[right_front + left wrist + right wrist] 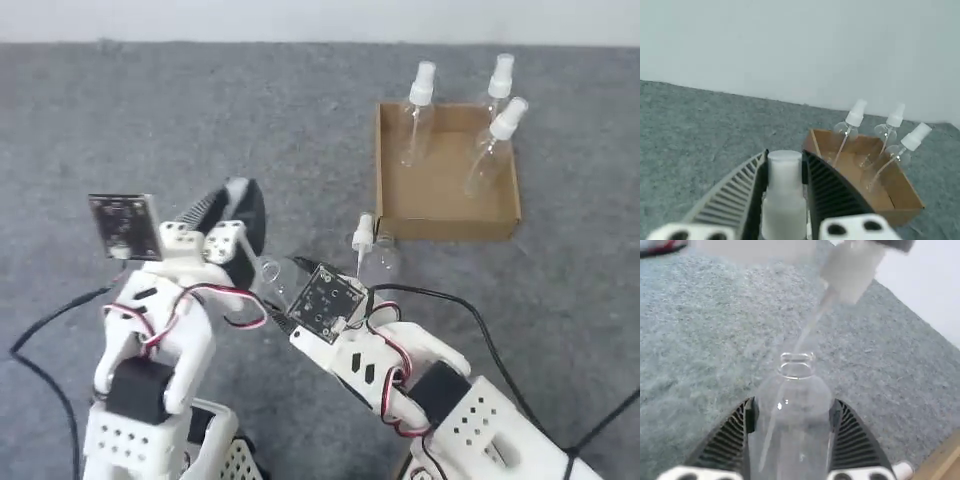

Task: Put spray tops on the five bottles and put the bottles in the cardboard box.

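The left gripper (pixel 784 156) was clamped on a white spray top (pixel 784 175), with its ribbed black jaws pressed against both sides of the cap. In the high view this gripper (pixel 240 228) sat left of centre.

The right gripper (pixel 792 412) was closed around the body of a clear bottle (pixel 792 450), whose open neck pointed away from the wrist camera. In the right wrist view the spray top (pixel 850 271) hung to the upper right of that neck. Its thin dip tube slanted down to the bottle's mouth and ran well down inside. In the high view the clear bottle (pixel 275 280) showed just to the lower right of the left gripper, near frame centre.

The cardboard box (pixel 384 180) lay in the upper right of the high view, on the grey carpet-like table (pixel 200 120). Three capped bottles (pixel 415 130) stood inside it, two along the top edge and one at the right. A fourth bottle (pixel 380 262), with a white spray top at its neck, sat on the table just beside the box's lower left corner.
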